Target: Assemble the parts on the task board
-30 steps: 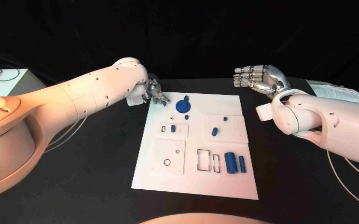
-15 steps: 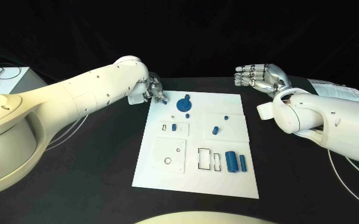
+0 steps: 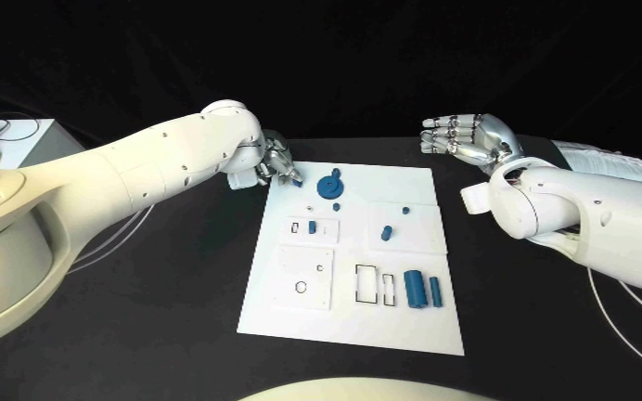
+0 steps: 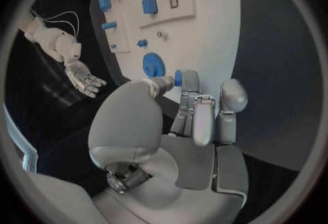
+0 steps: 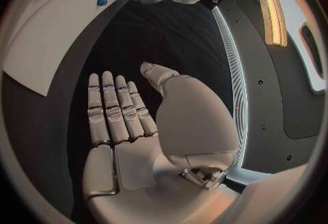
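the white task board (image 3: 351, 262) lies in the middle of the black counter (image 3: 160, 327). the left robot hand (image 3: 276, 165) sits at the board's far left corner, its fingers curled together, and it pinches a small blue peg (image 4: 177, 77) between thumb and fingertip. a blue gear (image 3: 330, 187) lies on the board near its far edge, just beside that hand. a short blue piece (image 3: 312, 226) stands in the small panel at the board's left side, another small blue piece (image 3: 385, 232) lies on the right side, and two blue cylinders (image 3: 423, 290) lie side by side near the board's near right corner. the right robot hand (image 3: 462, 139) hangs past the board's far right corner, well apart from it, fingers straight and close together, holding nothing.
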Controlling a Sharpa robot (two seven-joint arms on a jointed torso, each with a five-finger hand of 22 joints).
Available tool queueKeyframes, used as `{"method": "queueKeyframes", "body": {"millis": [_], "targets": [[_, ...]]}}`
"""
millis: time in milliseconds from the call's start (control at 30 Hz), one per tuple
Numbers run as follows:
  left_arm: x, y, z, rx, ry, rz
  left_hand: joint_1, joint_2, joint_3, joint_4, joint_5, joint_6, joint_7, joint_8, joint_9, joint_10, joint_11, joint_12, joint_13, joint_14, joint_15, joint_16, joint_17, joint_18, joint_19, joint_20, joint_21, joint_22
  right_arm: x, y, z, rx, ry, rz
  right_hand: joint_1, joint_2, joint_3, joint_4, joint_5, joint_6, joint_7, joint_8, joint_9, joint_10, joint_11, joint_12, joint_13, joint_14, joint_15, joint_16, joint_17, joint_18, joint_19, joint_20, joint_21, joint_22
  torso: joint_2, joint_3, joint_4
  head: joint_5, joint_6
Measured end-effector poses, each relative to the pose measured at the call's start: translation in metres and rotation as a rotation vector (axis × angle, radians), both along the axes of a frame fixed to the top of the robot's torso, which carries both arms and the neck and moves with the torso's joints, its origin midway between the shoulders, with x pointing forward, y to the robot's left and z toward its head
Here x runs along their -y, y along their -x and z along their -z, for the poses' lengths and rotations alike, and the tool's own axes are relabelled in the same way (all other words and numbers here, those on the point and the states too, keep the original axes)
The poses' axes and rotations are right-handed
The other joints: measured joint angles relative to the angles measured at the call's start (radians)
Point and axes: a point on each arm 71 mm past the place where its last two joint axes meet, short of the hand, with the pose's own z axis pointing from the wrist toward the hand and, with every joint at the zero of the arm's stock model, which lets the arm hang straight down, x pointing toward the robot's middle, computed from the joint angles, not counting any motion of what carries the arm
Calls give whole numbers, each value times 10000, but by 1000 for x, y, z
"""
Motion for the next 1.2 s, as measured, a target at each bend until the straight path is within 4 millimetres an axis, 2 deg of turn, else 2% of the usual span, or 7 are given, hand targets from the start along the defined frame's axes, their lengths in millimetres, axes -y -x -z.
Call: {"method": "queueKeyframes", "body": {"millis": [33,433,500,733,767,900,1200], "targets": [[-1,1,0,-15,55,-6,-67,-66,477,-458,-5,-1,1,1,-1,16,16,42,27,15,-15,0,0,-1,0,0,0,0,0,0,0,-1,1,5,0,0,0,0,0,0,0,0,0,0,0,0,0,0,0,0,0,0,0,0,0,0,-1,4,5,8,-4],[-12,24,-5,-86,442,50,-1069,-305,1345,-777,365,188,-186,166,8,809,-192,974,1110,0,-178,109,-1,0,245,-239,302,334,4,0,1,-18,19,87,-54,54,-28,28,263,0,0,0,-44,0,0,0,0,36,36,0,-63,0,0,0,0,-73,-122,23,124,12,-107],[-13,29,-5,-72,467,83,-1355,-427,1496,-844,844,250,-168,207,1120,1004,-247,1087,1231,12,-264,186,0,-1,436,-281,432,517,4,0,1,-23,17,92,-54,54,-29,29,266,0,0,0,-44,0,0,0,0,36,36,0,-64,0,0,0,0,-73,-143,23,142,-2,-139],[-18,44,-8,65,503,112,-1658,-503,1486,-854,1522,418,-199,240,1226,1333,-344,1266,1486,14,-337,235,0,-163,688,-386,632,830,5,1,4,-81,9,111,-53,53,-28,28,329,0,0,-40,-57,0,0,0,0,36,36,0,-81,0,0,0,0,-91,-169,24,177,-11,-199],[-18,47,-8,92,504,122,-1670,-513,1467,-874,1592,421,-203,240,1822,1336,-345,1283,1512,15,-338,235,0,-163,717,-389,641,860,5,1,5,-95,10,120,-53,54,-28,28,330,0,0,-40,-58,0,0,0,0,35,36,0,-89,0,0,0,0,-100,-169,23,177,-1,-203],[-18,53,-8,215,493,141,-1859,-589,1457,-886,1947,502,-209,240,2049,1558,-432,1411,1659,1,-395,302,-1,-162,1014,-433,868,1222,6,2,7,-129,14,142,-53,53,-28,28,330,0,0,-40,-69,0,0,0,0,36,36,0,-93,0,0,0,0,-106,-170,30,184,36,-238],[-10,66,-1,518,385,307,-1960,-595,1451,-914,2053,530,-237,235,2496,1606,-467,1448,1751,16,-410,302,-1,-320,1130,-444,928,1418,6,2,9,-179,12,154,-50,50,-38,-21,328,74,2,-39,-83,0,0,0,0,35,36,0,-122,0,0,0,0,-138,-168,22,184,71,-272]]}}
